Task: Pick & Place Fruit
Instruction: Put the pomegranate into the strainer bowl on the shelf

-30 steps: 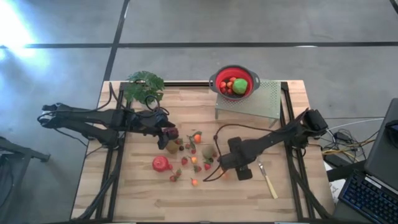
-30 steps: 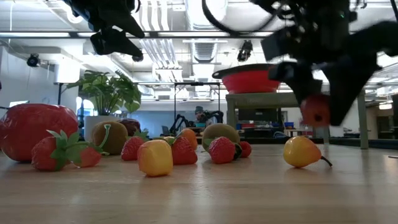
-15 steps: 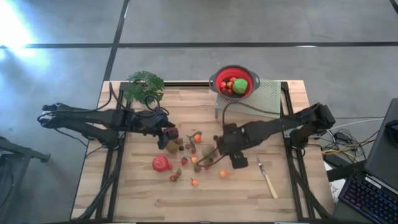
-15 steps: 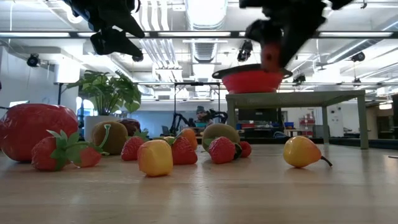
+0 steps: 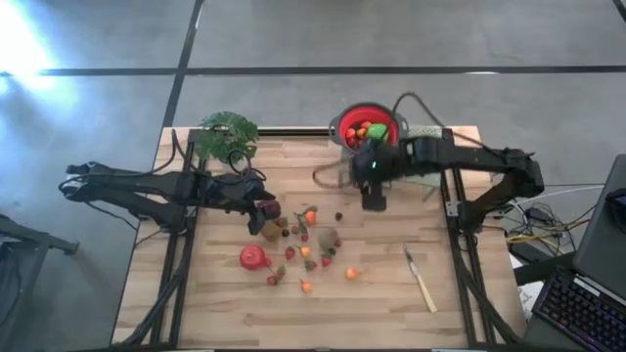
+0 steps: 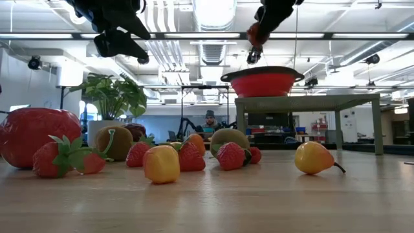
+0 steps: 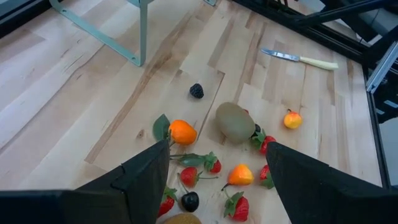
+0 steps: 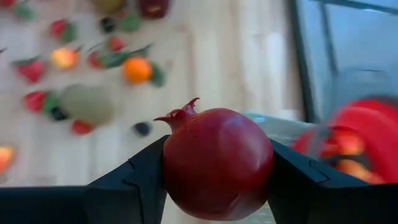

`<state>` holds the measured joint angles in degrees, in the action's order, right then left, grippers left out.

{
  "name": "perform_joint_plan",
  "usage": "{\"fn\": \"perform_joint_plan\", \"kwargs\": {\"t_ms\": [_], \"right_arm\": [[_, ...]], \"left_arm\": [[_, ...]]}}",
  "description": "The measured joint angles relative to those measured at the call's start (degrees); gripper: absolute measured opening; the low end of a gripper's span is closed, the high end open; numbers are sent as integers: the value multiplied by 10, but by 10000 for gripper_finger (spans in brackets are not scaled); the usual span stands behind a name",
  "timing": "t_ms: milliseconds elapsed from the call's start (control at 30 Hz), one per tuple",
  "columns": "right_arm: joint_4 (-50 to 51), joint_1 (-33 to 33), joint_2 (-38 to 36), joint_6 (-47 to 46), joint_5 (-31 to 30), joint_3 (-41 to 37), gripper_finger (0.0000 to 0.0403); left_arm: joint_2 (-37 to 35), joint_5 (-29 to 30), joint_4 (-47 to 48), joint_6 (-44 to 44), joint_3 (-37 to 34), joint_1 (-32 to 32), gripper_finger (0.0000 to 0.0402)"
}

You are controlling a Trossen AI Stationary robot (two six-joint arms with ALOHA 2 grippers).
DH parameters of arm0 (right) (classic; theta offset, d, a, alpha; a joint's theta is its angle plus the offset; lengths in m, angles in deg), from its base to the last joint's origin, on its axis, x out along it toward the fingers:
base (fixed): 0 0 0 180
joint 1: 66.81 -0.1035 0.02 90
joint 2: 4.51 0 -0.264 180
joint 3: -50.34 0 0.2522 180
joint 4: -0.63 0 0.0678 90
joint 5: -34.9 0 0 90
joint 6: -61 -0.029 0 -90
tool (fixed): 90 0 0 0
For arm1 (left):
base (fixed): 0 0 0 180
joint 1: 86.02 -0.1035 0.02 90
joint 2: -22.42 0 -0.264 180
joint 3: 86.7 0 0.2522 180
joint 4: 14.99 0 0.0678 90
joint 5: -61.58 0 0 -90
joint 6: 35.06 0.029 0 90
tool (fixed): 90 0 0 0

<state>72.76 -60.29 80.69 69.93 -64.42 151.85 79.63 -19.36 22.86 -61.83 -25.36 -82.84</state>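
I can read no words, labels, brand names, numbers or signs on anything here, whether on the table or in the room behind.

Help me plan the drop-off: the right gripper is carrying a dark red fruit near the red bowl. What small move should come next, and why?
Probably carry it a little farther until it hangs over the red bowl, then open. The right gripper is shut on the pomegranate, raised beside the bowl's rim, not yet above it, and the bowl already holds several fruits, so releasing now would likely miss.
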Motion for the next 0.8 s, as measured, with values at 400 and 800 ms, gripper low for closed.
{"fn": "perform_joint_plan", "kwargs": {"t_ms": [400,800], "right_arm": [[-122,179,15,37,12,1,206],[-145,287,75,33,51,1,199]], "left_arm": [[0,0,0,0,0,0,273],[0,0,0,0,0,0,273]]}}
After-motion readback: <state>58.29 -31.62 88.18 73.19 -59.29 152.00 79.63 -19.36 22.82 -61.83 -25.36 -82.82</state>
